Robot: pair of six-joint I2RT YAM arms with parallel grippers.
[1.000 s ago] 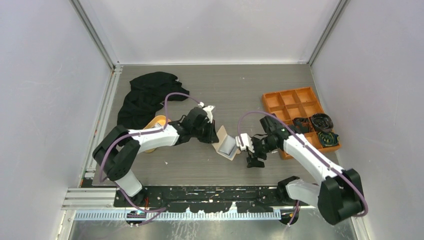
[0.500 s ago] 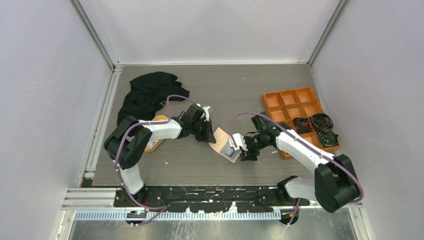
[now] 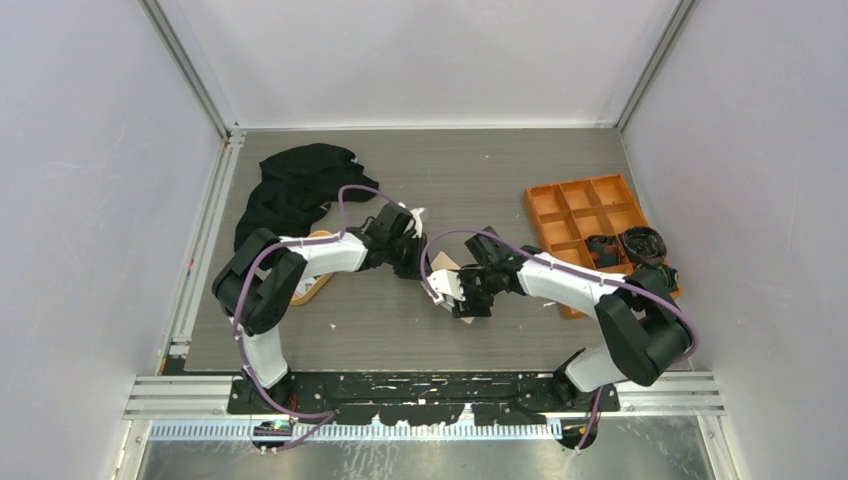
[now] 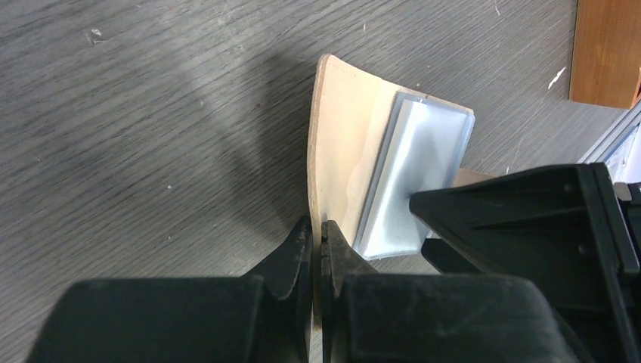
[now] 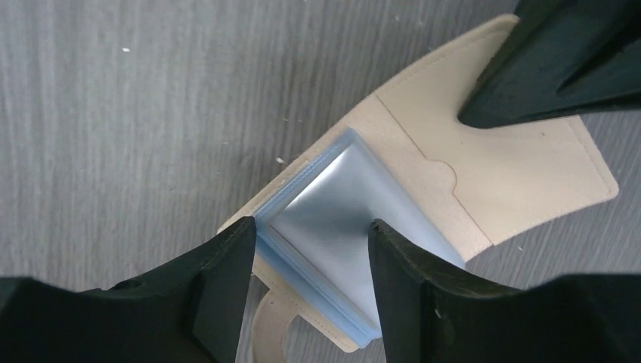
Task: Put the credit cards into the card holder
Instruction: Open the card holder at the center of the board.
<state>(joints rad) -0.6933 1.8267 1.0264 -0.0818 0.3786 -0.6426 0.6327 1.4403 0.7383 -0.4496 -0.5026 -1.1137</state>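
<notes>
The card holder (image 3: 442, 268) lies open on the table between the two arms, beige outside with pale blue-grey pockets (image 5: 340, 212) inside. My left gripper (image 3: 414, 262) is shut on the edge of its beige flap (image 4: 344, 144), holding that flap up (image 4: 317, 236). My right gripper (image 3: 462, 298) is open, its fingers (image 5: 227, 280) straddling the blue-grey pocket stack from above. The snap tab (image 5: 268, 333) shows under the right fingers. No credit cards are in view.
An orange compartmented box (image 3: 585, 212) with dark items (image 3: 640, 245) stands at the right. A black cloth (image 3: 295, 190) lies at the back left. An orange oval tray (image 3: 312, 275) sits partly under the left arm.
My right gripper has moved left and now sits over the card holder's pockets. The left gripper stays shut on the flap; the holder has shifted slightly left.
</notes>
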